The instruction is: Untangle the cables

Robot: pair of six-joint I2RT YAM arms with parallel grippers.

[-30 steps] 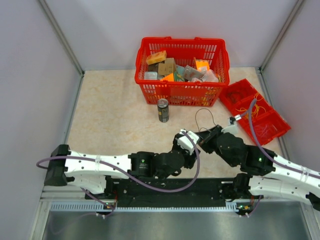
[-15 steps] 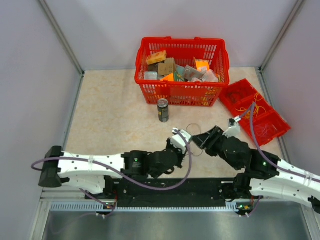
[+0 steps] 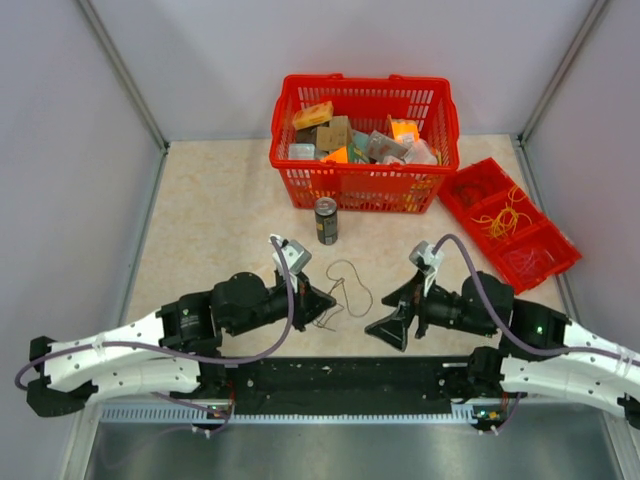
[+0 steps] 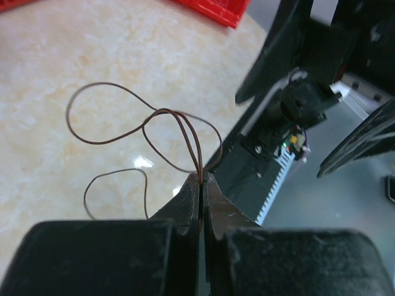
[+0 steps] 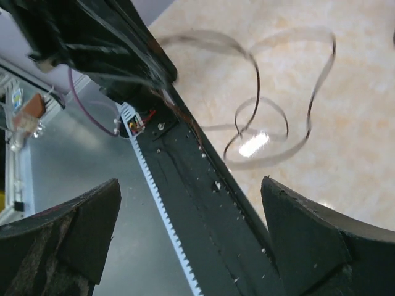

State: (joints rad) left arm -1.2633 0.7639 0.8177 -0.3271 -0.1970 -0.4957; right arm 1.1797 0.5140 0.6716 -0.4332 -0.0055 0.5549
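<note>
One thin dark brown cable (image 3: 347, 284) hangs in curly loops above the beige table, between my two grippers. My left gripper (image 3: 329, 297) is shut on it; in the left wrist view two strands of the cable (image 4: 123, 117) run into the closed tips of the left gripper (image 4: 201, 179). My right gripper (image 3: 394, 312) stands wide open to the right of the loops, holding nothing. From the right wrist the cable (image 5: 259, 120) looks blurred beyond the spread right gripper (image 5: 191, 213). Yellow-orange cables (image 3: 506, 216) lie in the red tray.
A red basket (image 3: 364, 188) full of small boxes stands at the back, with a dark drink can (image 3: 326, 220) just in front of it. The red tray (image 3: 470, 203) sits at the right edge. The black base plate (image 3: 340, 375) runs along the near edge.
The two grippers were close together at the cable. The left one shut on it and drew back to the left; the right one opened, let go and moved away.
</note>
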